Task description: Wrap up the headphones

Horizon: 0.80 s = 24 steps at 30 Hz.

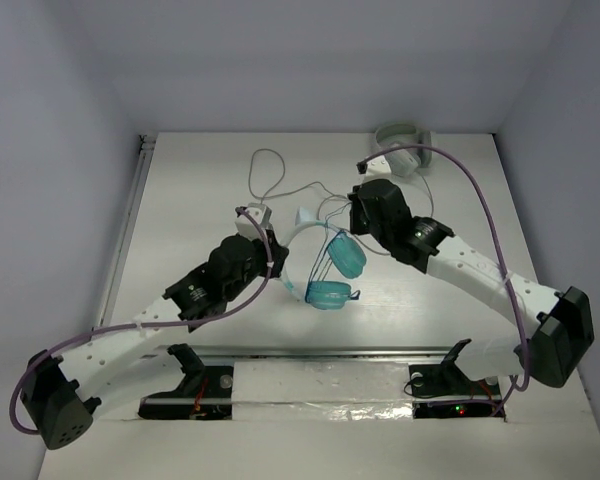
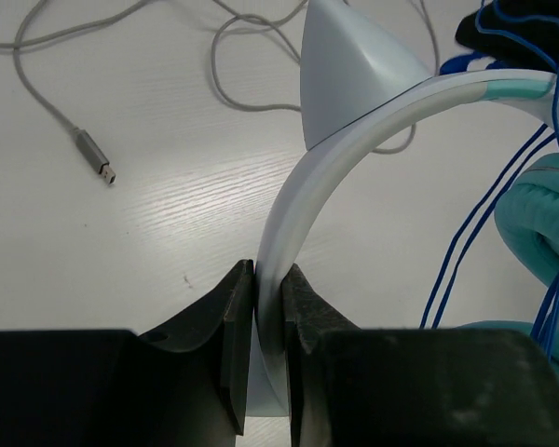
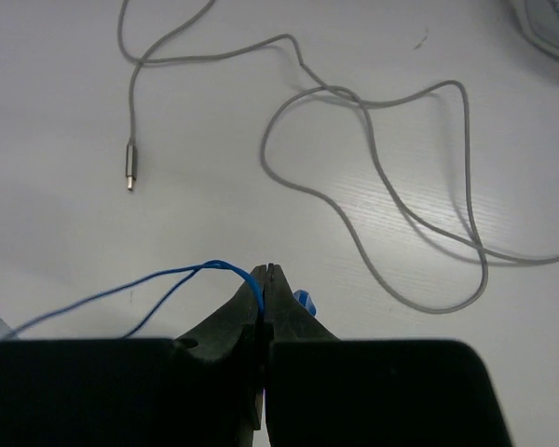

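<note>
The headphones hang in the air over mid-table, with two teal ear cups (image 1: 347,256) (image 2: 540,214) and a white headband (image 1: 292,232) (image 2: 303,196). My left gripper (image 1: 276,260) (image 2: 268,279) is shut on the headband, whose thin band stands upright between the jaws. A thin blue cable (image 1: 323,262) (image 2: 466,251) hangs in loops past the ear cups. Just behind the headphones, my right gripper (image 1: 353,203) (image 3: 265,272) is shut on a loop of the blue cable (image 3: 168,277). A small blue plug end (image 3: 304,300) shows beside its fingers.
Grey-white headphones (image 1: 405,150) (image 3: 552,20) sit at the far right of the table. Their grey cable (image 1: 265,165) (image 3: 373,158) loops across the far middle and ends in a metal plug (image 2: 95,155) (image 3: 130,169). Walls enclose the table on three sides.
</note>
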Motion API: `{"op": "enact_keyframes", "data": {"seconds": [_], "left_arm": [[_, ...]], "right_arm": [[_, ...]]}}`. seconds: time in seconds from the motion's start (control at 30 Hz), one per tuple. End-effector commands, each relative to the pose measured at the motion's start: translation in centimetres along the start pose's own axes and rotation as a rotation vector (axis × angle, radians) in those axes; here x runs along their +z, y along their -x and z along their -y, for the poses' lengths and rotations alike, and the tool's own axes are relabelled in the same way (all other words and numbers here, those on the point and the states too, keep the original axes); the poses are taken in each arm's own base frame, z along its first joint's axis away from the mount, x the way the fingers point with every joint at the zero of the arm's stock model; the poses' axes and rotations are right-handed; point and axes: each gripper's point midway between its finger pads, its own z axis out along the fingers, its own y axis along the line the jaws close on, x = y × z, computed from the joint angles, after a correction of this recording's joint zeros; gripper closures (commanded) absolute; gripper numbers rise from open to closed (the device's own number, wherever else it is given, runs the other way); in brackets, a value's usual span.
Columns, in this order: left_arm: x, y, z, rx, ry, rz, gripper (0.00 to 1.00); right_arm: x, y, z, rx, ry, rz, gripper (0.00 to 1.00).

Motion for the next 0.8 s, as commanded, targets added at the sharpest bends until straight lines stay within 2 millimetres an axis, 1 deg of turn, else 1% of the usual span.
{"op": "enact_keyframes", "data": {"seconds": [0.0, 0.03, 0.07, 0.1, 0.13, 0.2, 0.23, 0.27, 0.33, 0.37, 0.4, 0.43, 0.47, 0.53, 0.6, 0.63, 0.67, 0.73, 0.77], "left_arm": [[-2.3, 7.2, 3.7, -0.084, -0.136, 0.196, 1.0], [-2.7, 8.0, 3.9, -0.09, -0.141, 0.215, 1.0], [-3.0, 8.4, 3.9, -0.095, -0.139, 0.227, 1.0], [-3.1, 8.6, 3.8, -0.092, -0.127, 0.228, 1.0], [-3.5, 9.3, 3.8, -0.091, -0.118, 0.236, 1.0], [-4.0, 10.3, 4.3, -0.092, -0.14, 0.256, 1.0], [-4.2, 10.6, 4.5, -0.096, -0.151, 0.263, 1.0], [-4.4, 11.0, 4.7, -0.096, -0.156, 0.27, 1.0], [-4.6, 11.7, 4.7, -0.098, -0.145, 0.28, 1.0], [-4.7, 12.0, 5.0, -0.1, -0.158, 0.284, 1.0], [-4.8, 12.3, 5.3, -0.104, -0.172, 0.291, 1.0], [-4.9, 12.7, 5.6, -0.105, -0.184, 0.298, 1.0], [-4.5, 12.5, 5.5, -0.098, -0.168, 0.283, 1.0], [-4.2, 12.7, 5.1, -0.094, -0.135, 0.281, 1.0], [-3.8, 12.5, 4.0, -0.088, -0.094, 0.273, 1.0], [-3.8, 12.6, 4.0, -0.094, -0.1, 0.273, 1.0], [-4.1, 12.9, 4.7, -0.102, -0.14, 0.284, 1.0], [-4.3, 13.7, 4.6, -0.138, -0.148, 0.303, 1.0], [-4.5, 14.1, 5.0, -0.149, -0.167, 0.316, 1.0]], "right_arm": [[-2.0, 2.6, -1.6, 0.11, 0.118, 0.099, 1.0], [-2.6, 2.9, -1.4, 0.117, 0.125, 0.112, 1.0], [-2.7, 2.6, -1.3, 0.127, 0.126, 0.113, 1.0], [-2.7, 2.6, -0.7, 0.136, 0.113, 0.118, 1.0], [-3.0, 1.9, -0.4, 0.139, 0.111, 0.113, 1.0], [-3.1, 1.4, -0.5, 0.159, 0.125, 0.111, 1.0], [-3.0, 0.4, -0.4, 0.163, 0.126, 0.095, 1.0], [-3.1, 0.5, -0.6, 0.183, 0.141, 0.104, 1.0], [-3.2, 0.0, -1.1, 0.197, 0.176, 0.099, 1.0], [-3.1, -1.0, -1.2, 0.202, 0.192, 0.083, 1.0], [-3.3, -0.8, -1.9, 0.211, 0.234, 0.095, 1.0], [-3.3, -1.0, -2.0, 0.22, 0.238, 0.093, 1.0], [-3.2, -1.3, -1.9, 0.228, 0.237, 0.09, 1.0], [-3.5, -0.8, -1.5, 0.245, 0.224, 0.118, 1.0], [-3.9, -0.4, -0.8, 0.266, 0.199, 0.146, 1.0], [-4.4, 0.0, -0.8, 0.27, 0.211, 0.163, 1.0], [-4.5, 0.1, -0.9, 0.266, 0.223, 0.166, 1.0], [-4.2, -0.7, -1.5, 0.268, 0.248, 0.143, 1.0], [-4.0, -1.1, -1.8, 0.274, 0.261, 0.132, 1.0]]}}
